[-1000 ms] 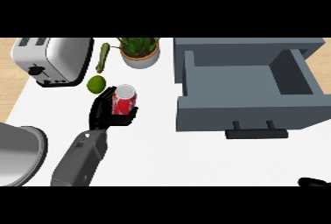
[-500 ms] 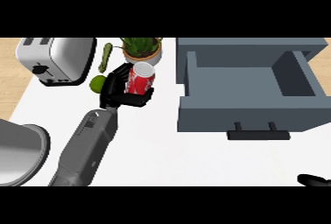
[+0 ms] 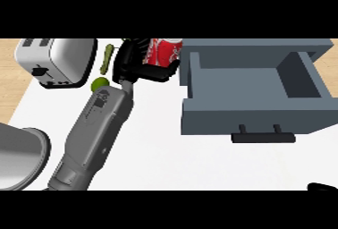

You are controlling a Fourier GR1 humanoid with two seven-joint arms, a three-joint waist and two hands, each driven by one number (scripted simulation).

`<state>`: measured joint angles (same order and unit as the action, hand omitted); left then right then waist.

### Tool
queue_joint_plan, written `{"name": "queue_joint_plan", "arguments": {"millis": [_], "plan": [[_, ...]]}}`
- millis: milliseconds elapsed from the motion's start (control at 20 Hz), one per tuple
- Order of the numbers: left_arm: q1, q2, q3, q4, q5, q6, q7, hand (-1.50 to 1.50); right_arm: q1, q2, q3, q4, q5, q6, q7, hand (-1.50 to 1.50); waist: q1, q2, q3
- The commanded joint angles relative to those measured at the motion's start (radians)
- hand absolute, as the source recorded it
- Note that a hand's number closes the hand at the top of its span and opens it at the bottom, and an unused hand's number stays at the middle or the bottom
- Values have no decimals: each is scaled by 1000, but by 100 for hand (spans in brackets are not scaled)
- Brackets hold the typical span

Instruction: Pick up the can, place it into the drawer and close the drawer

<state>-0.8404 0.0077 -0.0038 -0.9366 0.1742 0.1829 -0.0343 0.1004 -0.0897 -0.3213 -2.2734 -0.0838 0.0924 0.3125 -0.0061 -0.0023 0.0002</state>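
Mid-carry, with the left robot hand (image 3: 135,62) curled round the can (image 3: 162,51), just beside the open drawer (image 3: 254,114), needing rightward travel over its wall.

red can (image 3: 163,52) tilted beside open grey drawer (image 3: 254,117)

Drawer (image 3: 254,76) open, empty inside, just right of left hand (image 3: 135,62); its left wall stands between. Toaster (image 3: 56,60) left of hand; bare desk (image 3: 171,156) below.

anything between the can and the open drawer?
Nothing: in the head view the can, held in the left hand, sits right beside the drawer wall.
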Motion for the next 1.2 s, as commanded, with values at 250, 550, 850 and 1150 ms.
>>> {"name": "queue_joint_plan", "arguments": {"millis": [250,550,850,1150], "plan": [[-186,-7,-99,-34,-7,132,171,150,-41,-4,14,34,22,-11,6,-150,-3,2,0],[-397,-8,-113,116,33,205,232,150,-11,-5,-25,57,-20,18,-64,-150,-22,5,1],[-601,-8,-113,327,98,241,224,150,-83,-15,17,44,23,-16,1,-150,-43,14,1],[-651,-8,-217,415,185,273,201,150,-108,-16,51,-15,41,-36,76,-150,-61,18,1]]}}
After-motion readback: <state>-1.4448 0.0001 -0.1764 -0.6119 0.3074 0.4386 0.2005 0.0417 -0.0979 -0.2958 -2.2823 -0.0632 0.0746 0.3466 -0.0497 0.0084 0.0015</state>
